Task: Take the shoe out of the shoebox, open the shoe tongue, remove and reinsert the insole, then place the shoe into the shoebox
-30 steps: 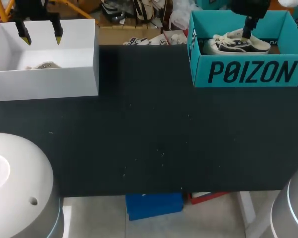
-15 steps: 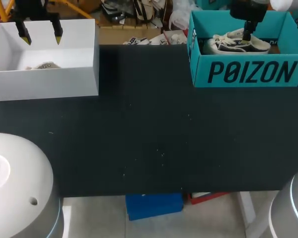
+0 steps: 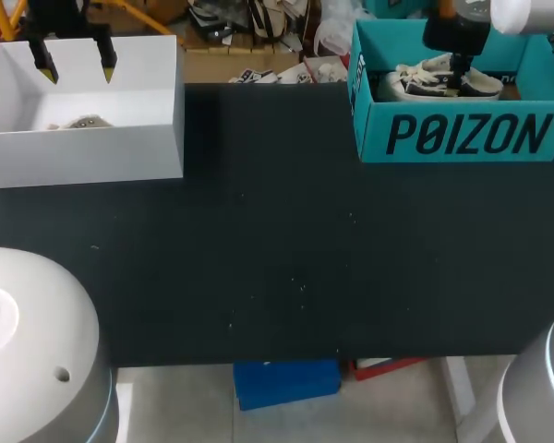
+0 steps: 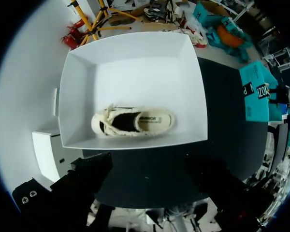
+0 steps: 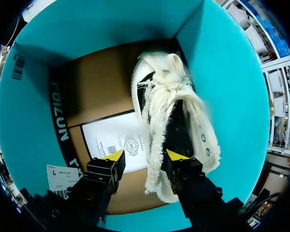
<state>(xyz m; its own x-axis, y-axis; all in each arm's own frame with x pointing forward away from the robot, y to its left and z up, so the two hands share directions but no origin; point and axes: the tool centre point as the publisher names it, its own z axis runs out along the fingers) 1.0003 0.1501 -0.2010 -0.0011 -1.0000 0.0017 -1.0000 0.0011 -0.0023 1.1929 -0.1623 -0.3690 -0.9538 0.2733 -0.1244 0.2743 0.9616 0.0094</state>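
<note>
The right gripper (image 5: 145,155) is down inside the teal shoebox (image 5: 217,77), its fingers moderately apart and holding nothing. One yellow tip is over the fleecy edge of the shoe (image 5: 171,116), the other over the printed sheet (image 5: 118,137) on the box floor beside it. The shoe lies close along one box wall, a dark upper with cream fleece trim and laces.

It looks light. The upper is probably soft and will give under the fingers, while the sole and heel should be stiffer. A pinch on the collar wall, one finger inside the opening and one outside, seems the surest hold. Loose laces could snag.

The box sits at the table's (image 3: 277,231) far right corner. At the far left corner, the left gripper (image 3: 76,67) hangs open above a white box (image 3: 157,111) holding a second shoe (image 4: 133,121).
</note>
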